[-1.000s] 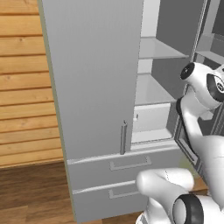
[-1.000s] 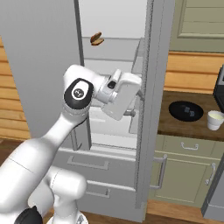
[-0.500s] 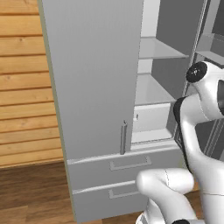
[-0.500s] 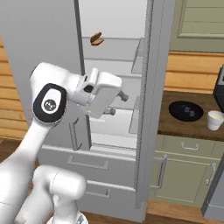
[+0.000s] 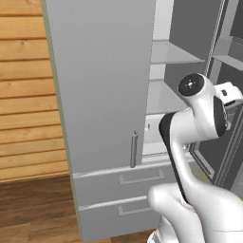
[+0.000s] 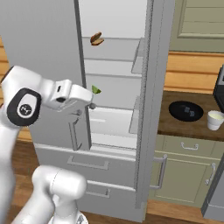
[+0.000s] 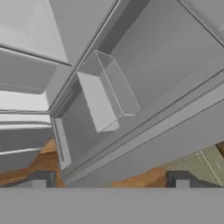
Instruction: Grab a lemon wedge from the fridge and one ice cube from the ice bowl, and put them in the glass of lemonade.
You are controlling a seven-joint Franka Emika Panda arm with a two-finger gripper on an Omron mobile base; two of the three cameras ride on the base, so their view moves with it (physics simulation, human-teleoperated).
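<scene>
Lemon wedge (image 6: 96, 90) sits on a middle shelf inside the fridge (image 6: 113, 65), right door swung open. In the right base view the wedge is at about 1 o'clock from my gripper (image 6: 89, 105), just beside it but apart. The orange-brown lump (image 6: 96, 39) is one shelf up, at 12 o'clock from the wedge; not my target.

Gripper state: my fingertips (image 7: 40, 178) stand wide apart at the bottom of the hand view, nothing between them. Empty. The hand camera looks at the inner face of the open door and a door bin (image 7: 107, 94), not at the wedge, so I judge I'm not lined up for the pick yet.

Handling guess: wedge is tiny and light, soft pulp with a firmer rind, probably wet and slippery. Too small to read its orientation from here. I'd pinch across the flat cut faces, near the middle, with light force; squeeze hard and it squirts out or crushes. Thin tip is a bad place to hold.

Ice bowl (image 6: 186, 110) and glass of lemonade (image 6: 215, 120) sit on the counter (image 6: 175, 124) at 3 o'clock from the fridge, glass just beside the bowl. Glass mouth is narrow, so the drop needs centring.
</scene>
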